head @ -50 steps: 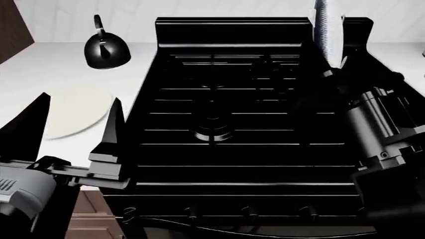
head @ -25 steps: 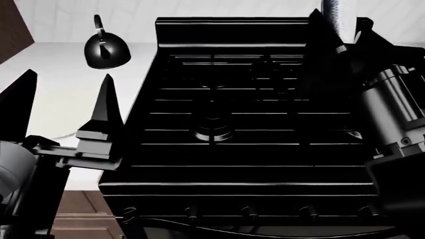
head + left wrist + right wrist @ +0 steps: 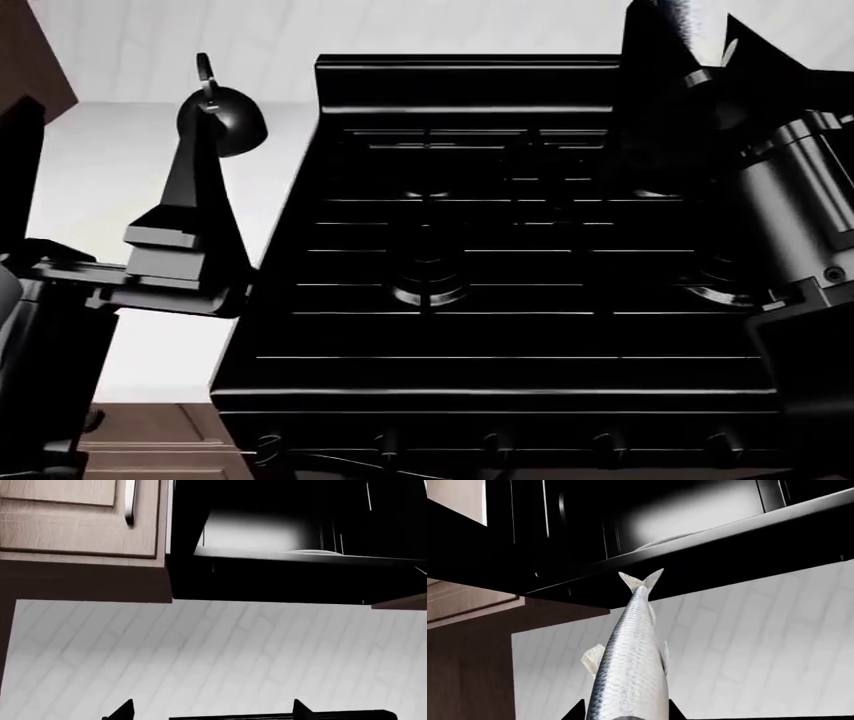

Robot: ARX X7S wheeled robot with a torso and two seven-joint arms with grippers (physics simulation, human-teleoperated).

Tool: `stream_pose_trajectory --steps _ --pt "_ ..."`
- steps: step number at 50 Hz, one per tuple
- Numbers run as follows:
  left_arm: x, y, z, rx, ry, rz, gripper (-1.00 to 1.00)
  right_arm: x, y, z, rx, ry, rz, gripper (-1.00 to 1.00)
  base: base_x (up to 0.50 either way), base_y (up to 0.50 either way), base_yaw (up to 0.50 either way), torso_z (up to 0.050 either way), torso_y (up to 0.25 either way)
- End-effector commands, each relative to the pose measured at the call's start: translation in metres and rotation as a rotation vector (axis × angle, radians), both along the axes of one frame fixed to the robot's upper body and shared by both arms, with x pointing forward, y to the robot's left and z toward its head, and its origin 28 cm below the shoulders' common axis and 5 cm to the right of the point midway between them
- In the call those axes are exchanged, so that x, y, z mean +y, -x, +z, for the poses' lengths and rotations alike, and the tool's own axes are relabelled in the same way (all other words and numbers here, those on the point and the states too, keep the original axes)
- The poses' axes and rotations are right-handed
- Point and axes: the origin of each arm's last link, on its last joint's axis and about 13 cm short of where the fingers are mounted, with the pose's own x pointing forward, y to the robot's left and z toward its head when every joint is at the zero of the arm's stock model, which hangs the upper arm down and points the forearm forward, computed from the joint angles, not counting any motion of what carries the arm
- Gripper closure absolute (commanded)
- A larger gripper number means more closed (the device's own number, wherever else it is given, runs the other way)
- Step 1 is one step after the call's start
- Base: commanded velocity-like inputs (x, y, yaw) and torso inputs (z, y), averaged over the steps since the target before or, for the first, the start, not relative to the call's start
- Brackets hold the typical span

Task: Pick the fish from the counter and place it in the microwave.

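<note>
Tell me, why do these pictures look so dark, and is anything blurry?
Head view: the black stove swallows detail, and only the white counter looks bright. Right wrist view: the fish is sharp and well lit under the dark microwave. Left wrist view: soft glare inside the microwave; nothing is blurred.

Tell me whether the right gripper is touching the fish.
Touching. In the right wrist view the fish stands tail-up between the right gripper fingertips, whose dark tips press against both its flanks.

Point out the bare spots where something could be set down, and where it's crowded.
Bare: white counter left of the stove, below the pale round plate; the open microwave floor beside its plate. Crowded: stove's right side, under the right gripper holding the fish.
</note>
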Motion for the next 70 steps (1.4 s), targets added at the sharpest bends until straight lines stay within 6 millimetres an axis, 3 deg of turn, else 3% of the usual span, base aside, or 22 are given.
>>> stream_pose_trajectory --steps 1,23,35,70 --pt "0.0 0.0 0.002 -0.007 0.001 -0.003 -1.0 -0.002 0.0 0.003 -0.027 0.003 -0.015 1.0 0.0 0.0 0.0 0.05 0.0" --pt "-0.002 0.0 0.007 -0.024 0.012 -0.013 -1.0 -0.001 0.003 0.008 -0.041 0.007 -0.012 1.0 0.0 0.0 0.0 0.049 0.0" --pt "-0.001 0.0 0.008 -0.032 0.009 -0.01 -1.0 -0.002 0.005 0.019 -0.071 0.0 -0.032 1.0 0.0 0.0 0.0 0.0 0.0" --pt "0.0 0.002 0.014 -0.05 0.011 -0.017 -1.0 0.002 0.021 0.108 -0.166 0.128 -0.079 1.0 0.0 0.0 0.0 0.0 0.0"
